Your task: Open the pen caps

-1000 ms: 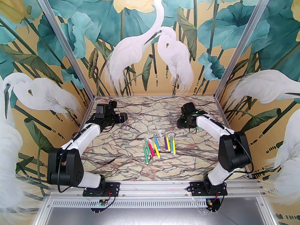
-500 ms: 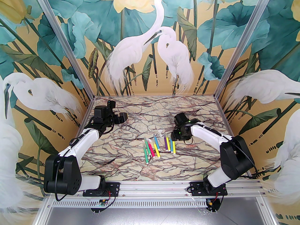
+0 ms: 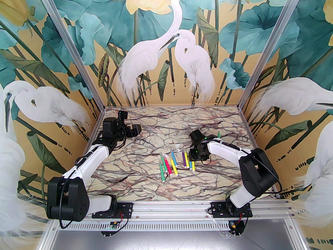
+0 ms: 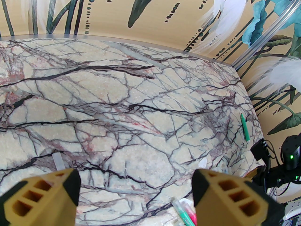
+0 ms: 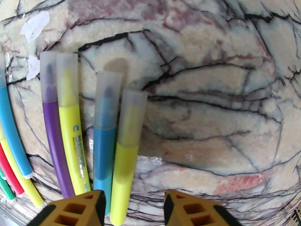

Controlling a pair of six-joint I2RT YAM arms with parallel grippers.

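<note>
Yellow pen (image 5: 124, 173), cap (image 5: 132, 116) on, between the right hand's (image 5: 134, 196) parted fingers.

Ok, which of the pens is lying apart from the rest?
The green pen. It lies alone on the table toward its far right, and its pointed tip looks uncapped. The other pens lie side by side in the middle.

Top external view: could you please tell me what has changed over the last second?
The right arm swung toward the near left, bringing its open fingers over the right-hand markers, a yellow marker between them. The left arm drew back slightly. All markers stayed put; nothing was grasped.
</note>
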